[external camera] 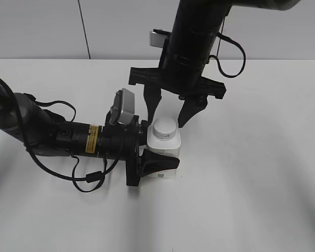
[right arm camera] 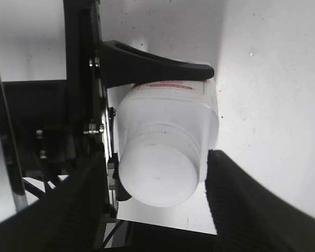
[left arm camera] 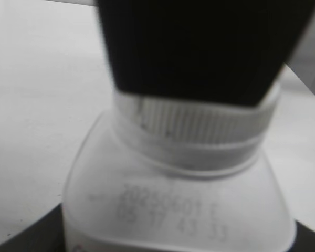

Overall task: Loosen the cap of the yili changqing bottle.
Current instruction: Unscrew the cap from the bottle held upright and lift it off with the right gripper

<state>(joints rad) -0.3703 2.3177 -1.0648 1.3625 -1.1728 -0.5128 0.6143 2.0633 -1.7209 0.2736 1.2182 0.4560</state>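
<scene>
left claw (external camera: 156, 152) clamped on the yili changqing bottle (external camera: 164, 149); right claw (external camera: 168, 111) spread around the cap (external camera: 164, 128). you should close squarely, then twist.

A plain white worktop (external camera: 252, 184) fills the lower and middle frame of the exterior view, bearing soft grey shadows at lower left, and meets a pale grey wall panel (external camera: 37, 26) with a dark vertical seam (external camera: 84, 29) at upper left.
</scene>
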